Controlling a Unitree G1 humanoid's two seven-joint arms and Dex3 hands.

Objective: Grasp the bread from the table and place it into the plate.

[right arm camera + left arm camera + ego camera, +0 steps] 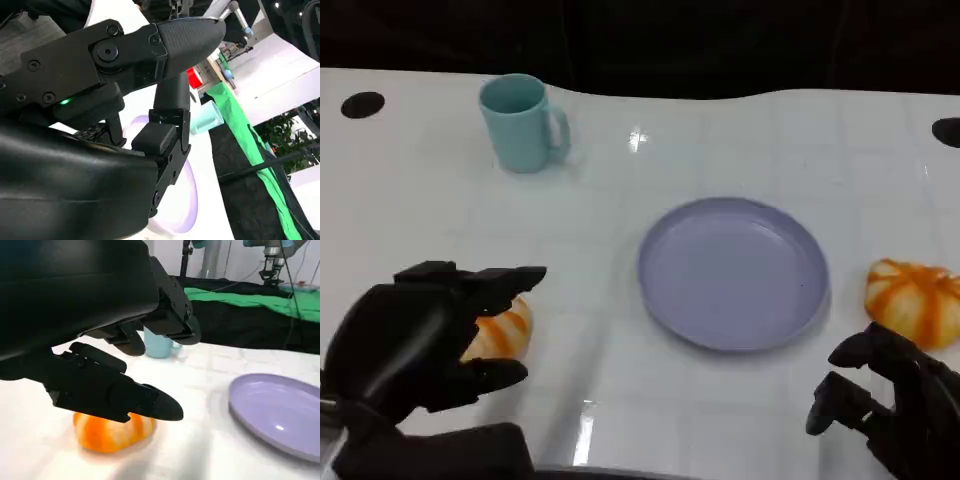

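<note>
Clearly the job had barely begun. From the head view, the left hand (pixel 425 335) hovered over a bread roll (pixel 500 333) on the white counter (pixel 720 130), its fingers spread around the roll without closing on it; the roll peeked out just beyond the palm, on the side toward the plate. The purple plate (pixel 733 272) sat well apart from that hand, off to its right, and held nothing. A teal mug (pixel 523 122) stood far ahead of the left hand. The right hand (pixel 885 405) rested low near the counter's edge with fingers loosely curled on nothing I could see, and a second orange-striped roll (pixel 913 300) lay just ahead of it, beside the plate.

From the left wrist view, the left hand (pixel 107 347) was released: the fingers (pixel 135 402) arched above the bread roll (pixel 112 430), which lay on the counter beneath them, seemingly untouched or barely touched. The plate (pixel 280 412) lay beyond the fingertips, and the mug (pixel 159 346) showed behind the hand.

From the right wrist view, the right hand (pixel 130 90) held nothing, its fingers partly bent, with the plate (pixel 187 195) and the mug (pixel 207 117) past them.

By my judgement, the grasp, the lift, the carry and the drop into the plate all remained.
</note>
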